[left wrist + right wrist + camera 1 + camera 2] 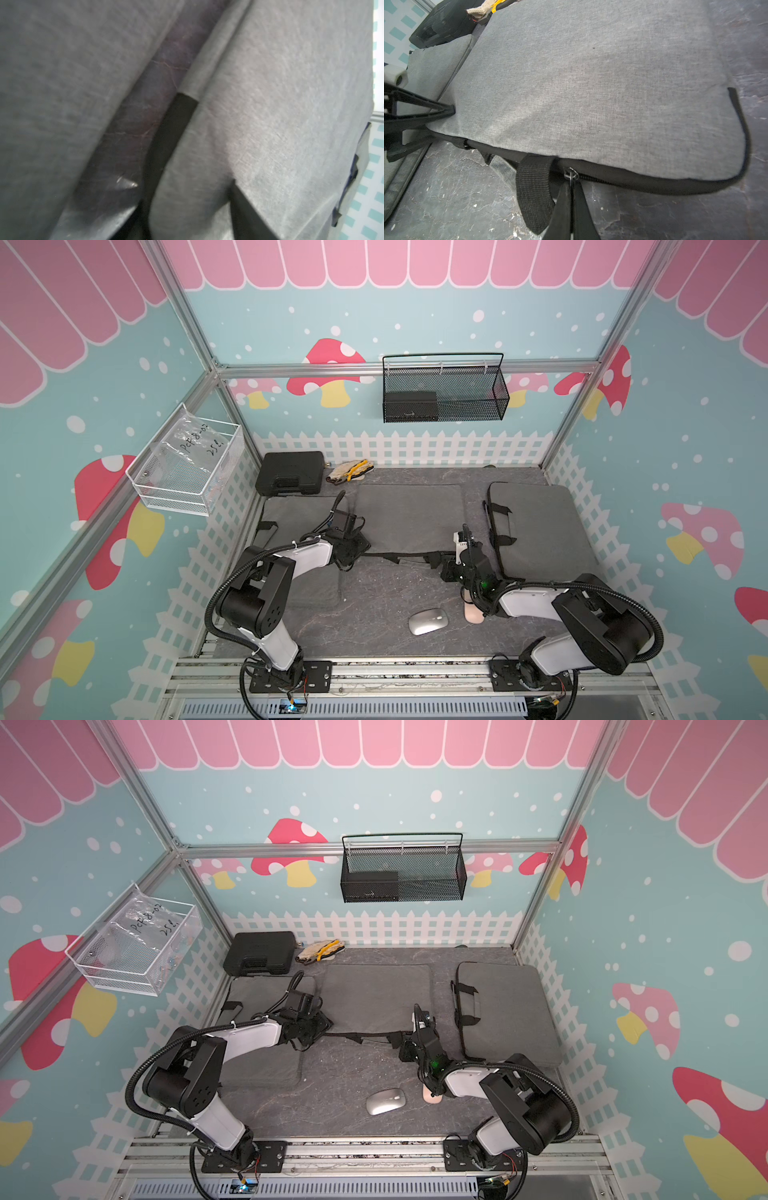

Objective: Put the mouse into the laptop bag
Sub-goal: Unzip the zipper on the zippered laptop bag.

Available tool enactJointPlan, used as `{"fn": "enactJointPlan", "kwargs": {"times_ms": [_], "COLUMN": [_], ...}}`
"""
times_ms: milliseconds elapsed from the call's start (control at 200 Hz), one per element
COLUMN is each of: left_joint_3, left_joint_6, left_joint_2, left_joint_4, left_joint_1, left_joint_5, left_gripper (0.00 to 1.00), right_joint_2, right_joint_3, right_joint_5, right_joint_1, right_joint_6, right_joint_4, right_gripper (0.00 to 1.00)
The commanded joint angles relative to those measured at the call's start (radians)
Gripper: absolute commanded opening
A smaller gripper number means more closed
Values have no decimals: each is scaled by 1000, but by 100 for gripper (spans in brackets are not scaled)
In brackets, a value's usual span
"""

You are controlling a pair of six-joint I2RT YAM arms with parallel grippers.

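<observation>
Nearest the front rail, the silver mouse [428,621] [385,1101] is lying on the dark stone-patterned table [374,605], outside every bag and well short of the laptop bag [409,516]. A small pale object [473,615] is sitting just beside the mouse, partly hidden under the right arm, so I cannot tell what it is. Further in, the right gripper [571,184] is reaching to the near edge of the laptop bag, and its jaws are pinching together on the metal zipper pull [571,175], next to a black woven handle strap [533,193] that is hanging off the same edge. The zipper line is running dark along that edge toward the bag's rounded corner. At the bag's opposite near corner, the left gripper [355,556] is pressing against the gray fabric; whether its jaws are parted or pinching the cloth I cannot tell, since the left wrist view is showing only blurred fabric and a black strap. A second gray bag [299,556] is lying under the left arm, and a third gray bag [540,531] is lying by the right wall. Beyond them, a black case [289,478] and a pair of gloves [349,471] are resting by the back fence. A black mesh basket [444,389] is hanging on the back wall, and a white wire basket [187,464] is hanging on the left wall.
</observation>
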Motion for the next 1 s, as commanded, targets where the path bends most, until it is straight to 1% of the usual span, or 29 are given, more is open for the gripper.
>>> {"fn": "enactJointPlan", "kwargs": {"times_ms": [0, 75, 230, 275, 290, 330, 445, 545, 715, 770, 810, 850, 916, 996], "left_joint_3": [-2, 1, -3, -5, -8, -14, -41, -101, -225, -261, -286, -306, -310, -256], "left_joint_6": [-3, -1, -5, -10, -11, -16, -29, -57, -100, -116, -124, -128, -121, -97], "left_joint_2": [31, 31, -1, -13, -18, -29, -71, -148, -351, -410, -448, -472, -489, -482], "left_joint_4": [45, 48, 50, 49, 50, 54, 68, 99, 126, 128, 141, 157, 177, 99], "left_joint_1": [-4, -11, -66, -68, -95, -112, -144, -178, -265, -307, -332, -348, -353, -349], "left_joint_5": [49, 68, 39, 29, 25, 14, -12, -78, -264, -333, -373, -387, -381, -406], "left_gripper": [13, 0, 0, 0, 0, 0, 0, 0, 0, 6, 14, 24, 46, 61], "right_joint_2": [21, 33, 87, 114, 124, 154, 254, 330, 391, 388, 381, 371, 350, 322], "right_joint_3": [25, 38, 104, 136, 149, 182, 272, 327, 391, 395, 392, 387, 370, 339], "right_joint_5": [-21, -5, 36, 42, 45, 49, 22, 18, 18, 21, 24, 31, 41, 50], "right_joint_1": [10, 47, 154, 188, 197, 222, 252, 251, 240, 234, 228, 223, 213, 194], "right_joint_6": [-4, -3, 0, -1, -1, 0, 6, 11, -11, -17, -20, -22, -24, -24], "right_joint_4": [1, 0, -7, -11, -13, -18, -17, -13, -44, -53, -57, -61, -68, -68], "right_gripper": [0, 0, 0, 0, 0, 0, 0, 0, 0, 0, 0, 0, 0, 0]}}
